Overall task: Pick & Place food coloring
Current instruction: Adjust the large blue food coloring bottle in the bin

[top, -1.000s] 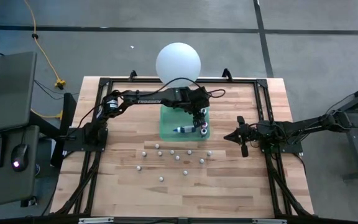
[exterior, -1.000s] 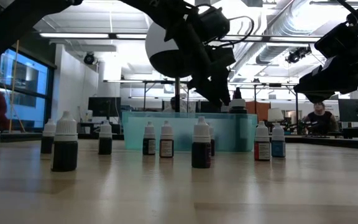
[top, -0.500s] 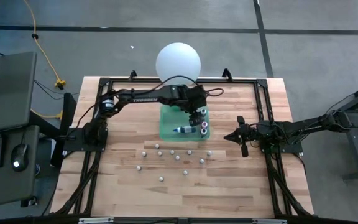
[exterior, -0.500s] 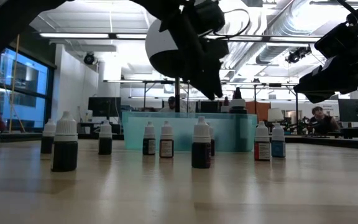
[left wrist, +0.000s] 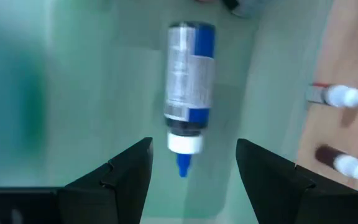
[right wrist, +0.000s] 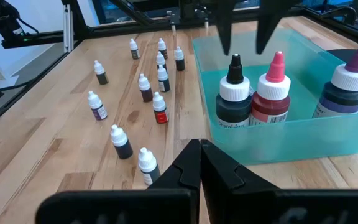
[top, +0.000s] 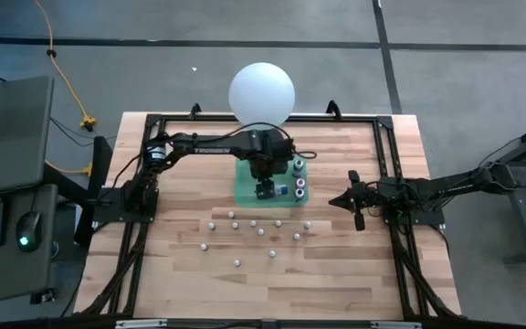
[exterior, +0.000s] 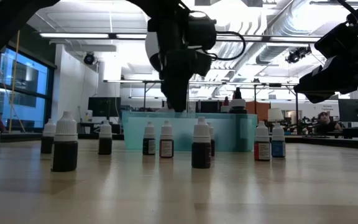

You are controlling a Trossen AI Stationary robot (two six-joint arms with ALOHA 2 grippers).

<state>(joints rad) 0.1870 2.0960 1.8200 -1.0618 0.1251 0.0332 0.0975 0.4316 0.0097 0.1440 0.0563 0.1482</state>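
Three capped bottles (right wrist: pixel 272 90) stand in the translucent teal plastic tray (top: pixel 245 190) at centre frame, and a blue-labelled food coloring bottle (left wrist: pixel 190 81) lies flat inside it. Left claw (left wrist: pixel 191 163) hangs released right over that bottle. Small white-capped bottles (top: pixel 253 223) dot the wooden table (top: pixel 181 265) below. Right claw (top: pixel 352 200) waits clenched, centre-right.

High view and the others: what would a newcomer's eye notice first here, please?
First the big white sphere at the table's far edge, then the green tray in the middle, where the left gripper hangs open over a blue bottle lying on its side. Many small dropper bottles stand scattered on the wood in front of the tray, while the right gripper waits shut at the right.
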